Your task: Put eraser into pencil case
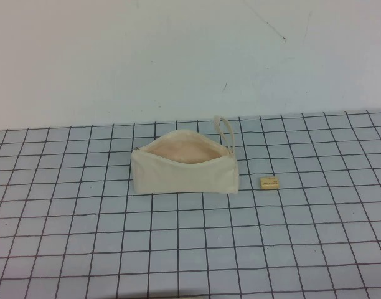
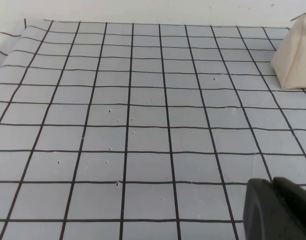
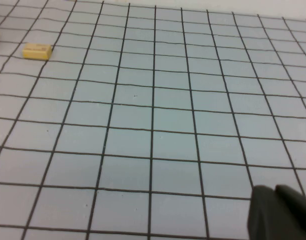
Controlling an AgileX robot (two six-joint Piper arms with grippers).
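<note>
The pencil case (image 1: 184, 173) is a cream canvas pouch standing on the grid mat at the middle. Its zip is open, the peach lining (image 1: 181, 152) shows, and its loop strap (image 1: 225, 131) is at its right end. One end of it shows in the left wrist view (image 2: 298, 55). The eraser (image 1: 269, 182), a tiny tan-yellow block, lies on the mat just right of the pouch, apart from it; it also shows in the right wrist view (image 3: 37, 51). My left gripper (image 2: 273, 183) and right gripper (image 3: 276, 189) are shut and empty, well above the mat, far from both things. Neither arm shows in the high view.
A grey mat with a black grid (image 1: 190, 249) covers the table. A plain white wall (image 1: 178, 56) rises behind its far edge.
</note>
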